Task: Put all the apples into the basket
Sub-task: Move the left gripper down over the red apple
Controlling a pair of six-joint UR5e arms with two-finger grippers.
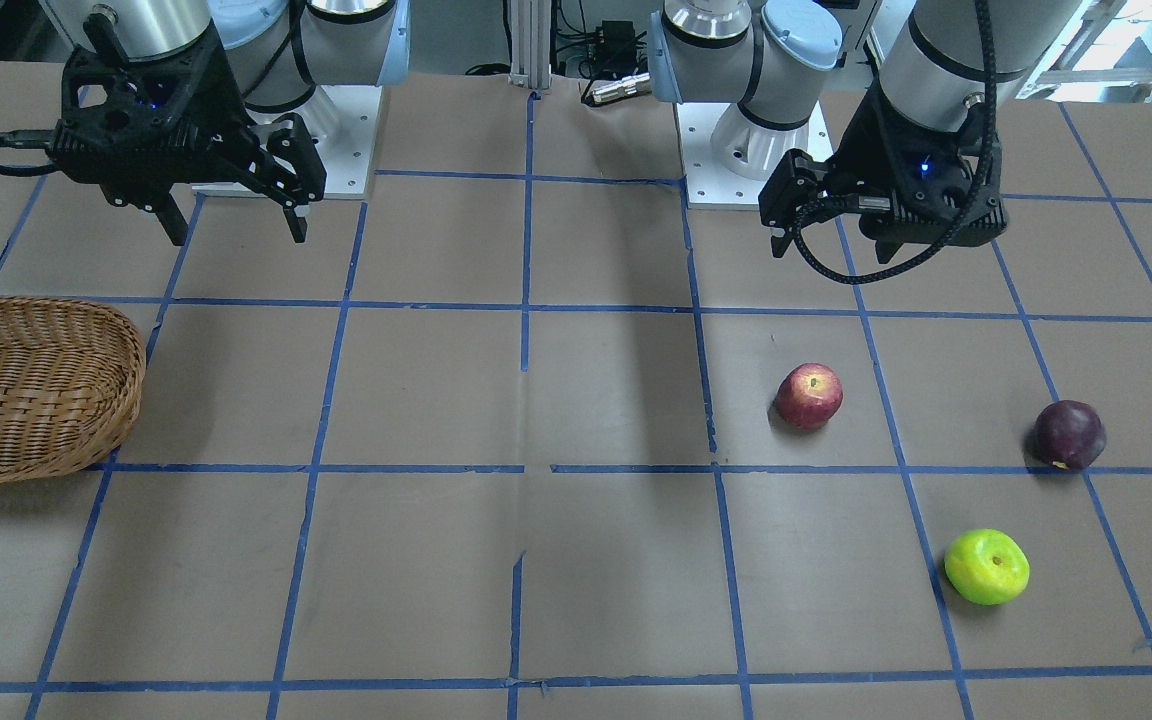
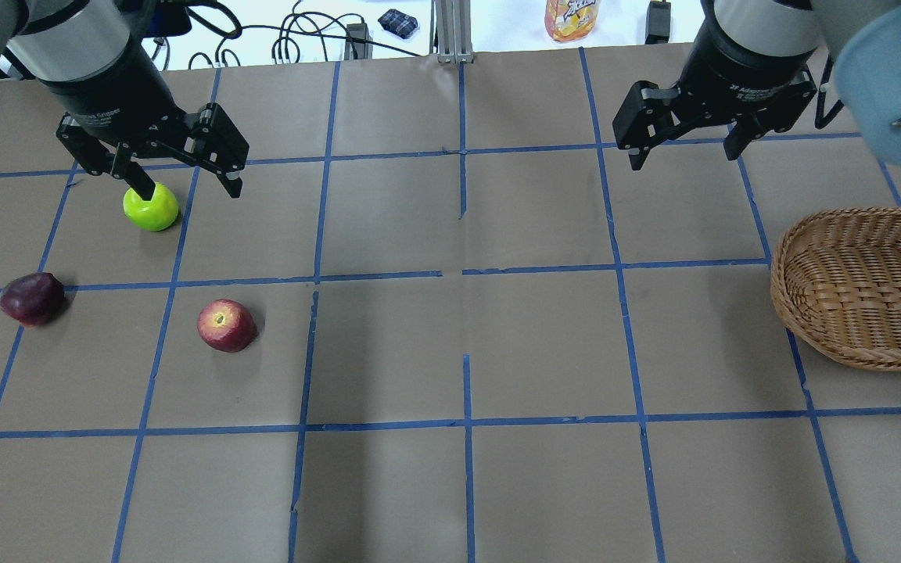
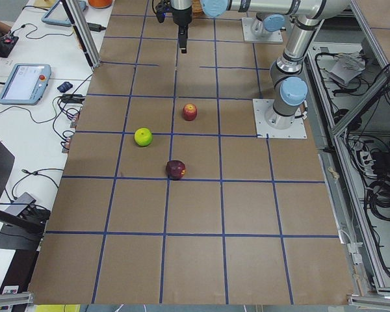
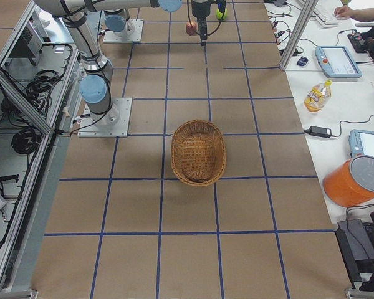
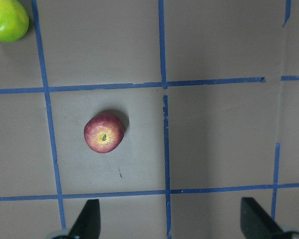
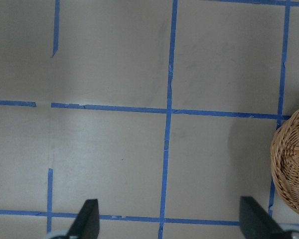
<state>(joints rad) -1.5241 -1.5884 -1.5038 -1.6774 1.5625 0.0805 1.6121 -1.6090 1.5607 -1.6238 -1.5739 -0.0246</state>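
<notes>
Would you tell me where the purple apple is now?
Overhead, the purple apple lies near the view's left edge, on the robot's left side, left of the red apple.

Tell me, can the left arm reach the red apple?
Probably yes. The red apple sits alone on bare table on its side, and the left end effector hangs open nearby, nothing between them.

1. The red apple [image 1: 809, 396] has red skin, yellowish around the stem.
2. The maroon apple [image 1: 1069, 434] is dark purple-maroon.
3. The green apple [image 1: 986, 566] is bright yellow-green.
4. The basket [image 1: 106, 420] is brown woven wicker.
5. The table [image 1: 436, 390] is brown, with a grid of blue lines.
</notes>
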